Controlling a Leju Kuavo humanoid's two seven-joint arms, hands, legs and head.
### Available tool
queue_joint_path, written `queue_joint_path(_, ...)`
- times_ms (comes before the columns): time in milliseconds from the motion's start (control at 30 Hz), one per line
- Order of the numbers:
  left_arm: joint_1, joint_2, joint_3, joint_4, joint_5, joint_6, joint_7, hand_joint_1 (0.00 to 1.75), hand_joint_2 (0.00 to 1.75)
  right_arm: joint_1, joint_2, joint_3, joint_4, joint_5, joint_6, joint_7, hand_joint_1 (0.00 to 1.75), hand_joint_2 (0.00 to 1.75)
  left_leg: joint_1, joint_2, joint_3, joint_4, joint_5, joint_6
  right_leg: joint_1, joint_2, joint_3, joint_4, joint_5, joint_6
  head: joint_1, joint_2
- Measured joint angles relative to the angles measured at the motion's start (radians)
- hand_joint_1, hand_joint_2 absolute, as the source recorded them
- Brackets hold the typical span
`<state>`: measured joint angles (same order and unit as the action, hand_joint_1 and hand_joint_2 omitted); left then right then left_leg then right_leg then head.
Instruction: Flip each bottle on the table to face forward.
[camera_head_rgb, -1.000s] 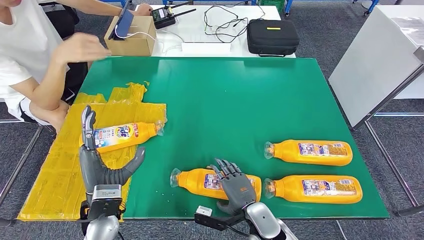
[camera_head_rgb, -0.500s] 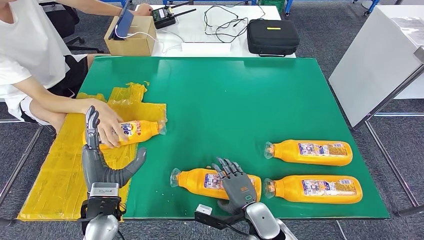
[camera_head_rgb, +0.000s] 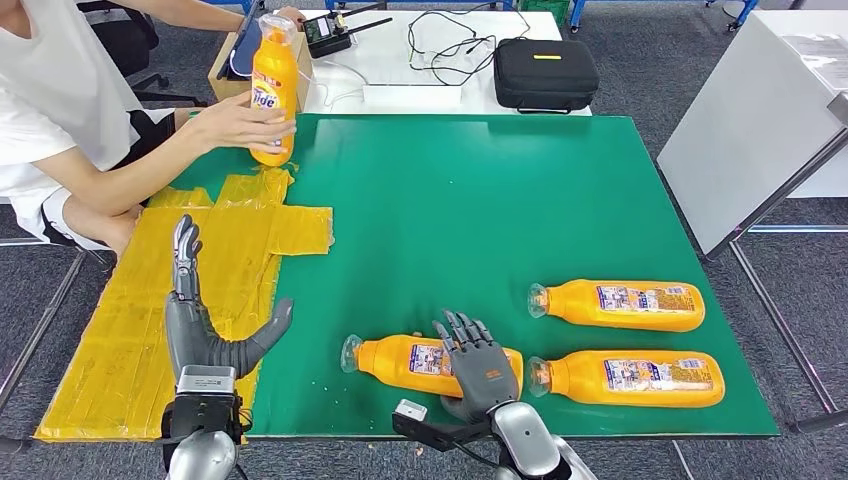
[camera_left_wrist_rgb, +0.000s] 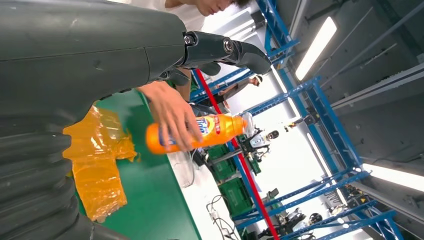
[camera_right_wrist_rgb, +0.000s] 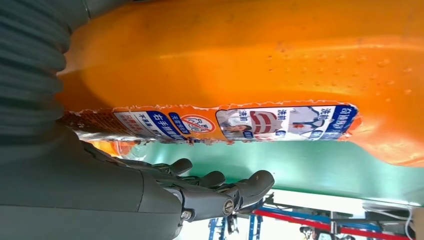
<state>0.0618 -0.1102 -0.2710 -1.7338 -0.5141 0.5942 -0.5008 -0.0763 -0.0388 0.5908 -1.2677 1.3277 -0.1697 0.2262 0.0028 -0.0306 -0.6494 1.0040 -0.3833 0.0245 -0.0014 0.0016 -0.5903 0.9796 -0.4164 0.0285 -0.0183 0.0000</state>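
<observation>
Head view: a green table (camera_head_rgb: 480, 190) is carrying three orange bottles lying on their sides near its front edge. The nearest bottle (camera_head_rgb: 400, 364) is lying close to the front edge, its cap pointing toward the left edge. The right hand (camera_head_rgb: 478, 368) is resting on top of this bottle with its fingers spread over the label; the right wrist view is showing the bottle's torn label (camera_right_wrist_rgb: 235, 122) close against the hand, with the fingers extended beyond it rather than closed around the bottle. Two further bottles are lying toward the front right corner, one (camera_head_rgb: 616, 304) behind the other (camera_head_rgb: 626, 377), both with caps pointing left. A fourth bottle (camera_head_rgb: 273, 82) is being held upright by a person's hand (camera_head_rgb: 232, 121) at the far left corner. The left hand (camera_head_rgb: 200, 325) is hovering over the yellow sheet (camera_head_rgb: 120, 330) covering the front left corner, its fingers wide apart and holding nothing.
</observation>
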Motion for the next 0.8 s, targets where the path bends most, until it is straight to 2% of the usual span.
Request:
queue_joint_path(400, 0.002, -0.001, 0.010, 0.001, 0.036, -0.036, 0.003, 0.00, 1.75, 0.000, 0.008, -0.020, 0.006, 0.014, 0.012, 0.024, 0.00, 1.75, 0.000, 0.000, 0.001, 0.000, 0.000, 0.000, 0.000, 0.000, 0.000, 0.000, 0.000, 0.000, 0.000, 0.000)
queue_joint_path(533, 0.002, -0.001, 0.011, 0.002, 0.049, -0.048, 0.003, 0.00, 1.75, -0.001, 0.011, -0.026, 0.012, 0.014, 0.019, 0.037, 0.17, 1.75, 0.000, 0.000, 0.001, 0.000, 0.000, 0.000, 0.000, 0.000, 0.001, 0.000, 0.000, 0.000, 0.000, 0.000)
queue_joint_path(700, 0.002, -0.001, 0.011, 0.005, 0.053, -0.053, 0.003, 0.00, 1.75, -0.003, 0.013, -0.032, 0.023, 0.017, 0.029, 0.041, 0.19, 1.75, 0.000, 0.000, 0.003, 0.000, 0.000, 0.000, 0.000, 0.000, 0.000, 0.000, 0.000, 0.000, 0.000, 0.000)
queue_joint_path(767, 0.002, -0.001, 0.011, 0.005, 0.054, -0.054, 0.003, 0.00, 1.75, -0.005, 0.014, -0.033, 0.026, 0.018, 0.029, 0.041, 0.30, 1.75, 0.000, 0.000, 0.004, 0.000, -0.001, 0.000, 0.000, 0.000, -0.002, 0.000, -0.001, 0.000, 0.000, 0.000)
queue_joint_path(800, 0.002, -0.001, 0.011, 0.005, 0.054, -0.054, 0.003, 0.00, 1.75, -0.006, 0.014, -0.033, 0.027, 0.018, 0.029, 0.042, 0.58, 1.75, 0.000, 0.000, 0.005, 0.000, -0.001, 0.000, 0.000, 0.000, -0.002, 0.000, -0.001, 0.000, 0.000, 0.000)
